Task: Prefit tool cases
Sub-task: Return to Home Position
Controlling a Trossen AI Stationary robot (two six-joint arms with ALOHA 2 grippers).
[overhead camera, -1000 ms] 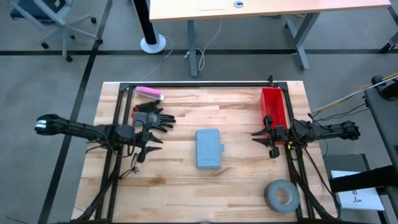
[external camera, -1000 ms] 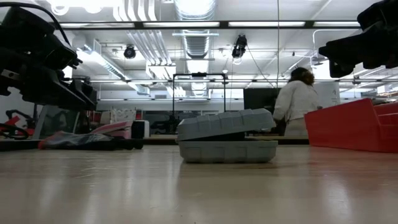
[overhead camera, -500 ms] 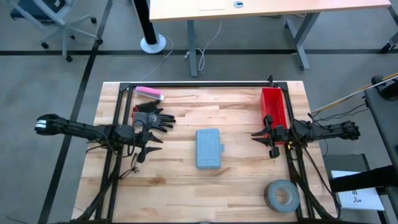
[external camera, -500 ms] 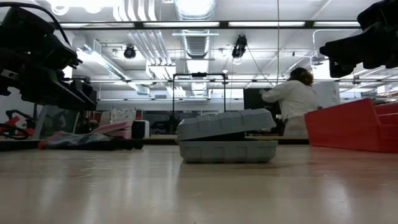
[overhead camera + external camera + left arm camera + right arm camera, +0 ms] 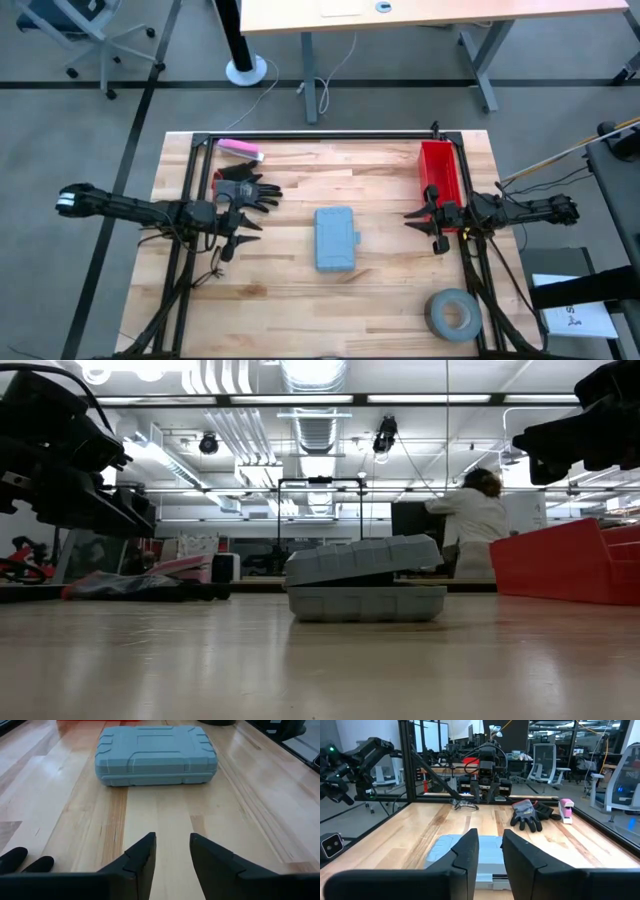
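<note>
The grey-blue tool case (image 5: 336,238) lies flat in the middle of the table, resting on its lower half. In the low view its lid (image 5: 362,557) sits tilted and slightly ajar. My left gripper (image 5: 252,222) hovers to the left of the case, pointing at it. In the left wrist view the fingers (image 5: 172,851) stand a little apart with nothing between them, well short of the case (image 5: 156,755). My right gripper (image 5: 412,217) hovers to the right of the case, level. It is slightly open (image 5: 490,845) and empty, with the case (image 5: 442,847) beyond it.
A red bin (image 5: 440,170) stands at the far right, and a grey tape roll (image 5: 452,314) lies near the front right corner. A black glove (image 5: 250,190) and a pink object (image 5: 240,149) lie far left. A black frame (image 5: 320,136) rims the table. A person (image 5: 475,525) stands in the room behind.
</note>
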